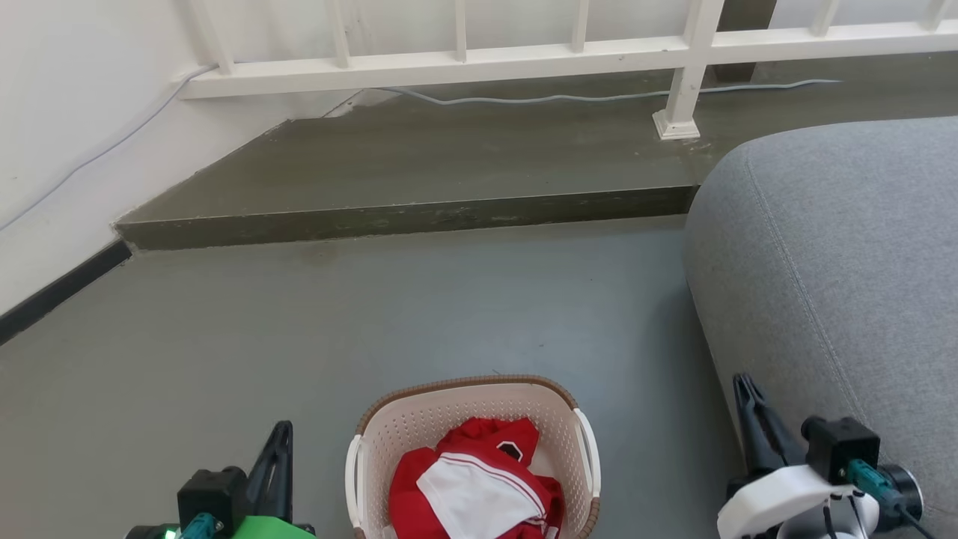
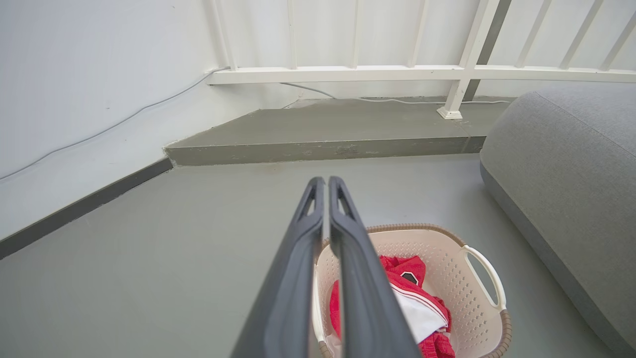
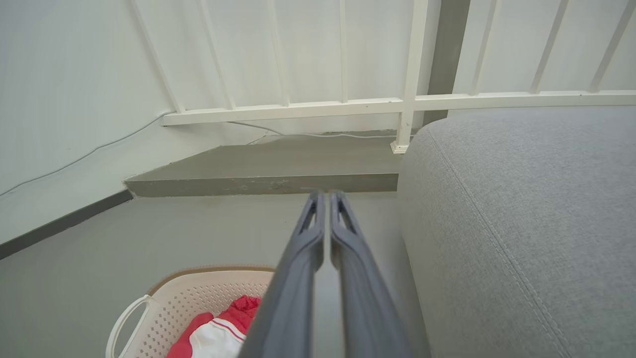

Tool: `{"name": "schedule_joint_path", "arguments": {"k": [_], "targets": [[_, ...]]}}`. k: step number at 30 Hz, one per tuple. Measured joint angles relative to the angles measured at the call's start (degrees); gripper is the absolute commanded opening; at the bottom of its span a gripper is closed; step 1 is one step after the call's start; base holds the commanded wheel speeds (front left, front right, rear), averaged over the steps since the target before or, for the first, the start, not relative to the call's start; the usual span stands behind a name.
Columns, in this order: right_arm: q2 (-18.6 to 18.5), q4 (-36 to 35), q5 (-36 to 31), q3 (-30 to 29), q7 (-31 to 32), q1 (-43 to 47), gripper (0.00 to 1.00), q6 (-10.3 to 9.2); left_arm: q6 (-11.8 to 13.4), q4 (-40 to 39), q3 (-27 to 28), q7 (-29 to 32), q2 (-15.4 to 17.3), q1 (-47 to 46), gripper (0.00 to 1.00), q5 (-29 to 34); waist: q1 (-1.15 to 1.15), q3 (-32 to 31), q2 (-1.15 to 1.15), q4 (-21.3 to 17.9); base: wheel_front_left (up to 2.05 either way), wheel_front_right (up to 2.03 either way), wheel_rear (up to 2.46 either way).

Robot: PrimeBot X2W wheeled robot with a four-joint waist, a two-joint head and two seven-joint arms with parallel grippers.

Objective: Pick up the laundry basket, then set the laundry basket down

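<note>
In the head view you are seeing the laundry basket (image 1: 464, 408) sitting on the smooth grey floor (image 1: 224, 337) between the left gripper (image 1: 283, 430) and the right gripper (image 1: 745, 382). Both are clenched on nothing. The left wrist view is showing its whole looped handle (image 2: 489, 273) and the red-white clothes (image 2: 412, 298) lying inside. Farther away, a rounded fabric sofa (image 1: 838, 247) and a white railing (image 1: 449, 60) are standing.

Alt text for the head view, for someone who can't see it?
A cream laundry basket holding red and white clothing sits on the floor between the left tool and right tool, both shut and clear of it. A grey sofa is at right.
</note>
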Motion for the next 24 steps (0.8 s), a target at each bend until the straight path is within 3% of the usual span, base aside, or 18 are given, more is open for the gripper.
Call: {"name": "schedule_joint_path", "arguments": {"k": [7, 24], "targets": [[0.7, 0.4, 2.0, 0.1, 0.0, 1.7, 0.0, 0.54, -0.5, 0.4, -0.2, 0.0, -0.5, 1.0, 0.0, -2.4, 0.0, 0.1, 0.0, 0.1, 0.0, 0.0, 0.0], [1.6, -0.6, 18.3, -2.8, 2.2, 1.5, 0.0, 2.48, -2.2, 0.3, 3.2, 2.0, -2.0, 0.9, 0.0, -16.6, 0.0, 0.4, 0.0, 0.7, 0.0, 0.0, 0.0]]}}
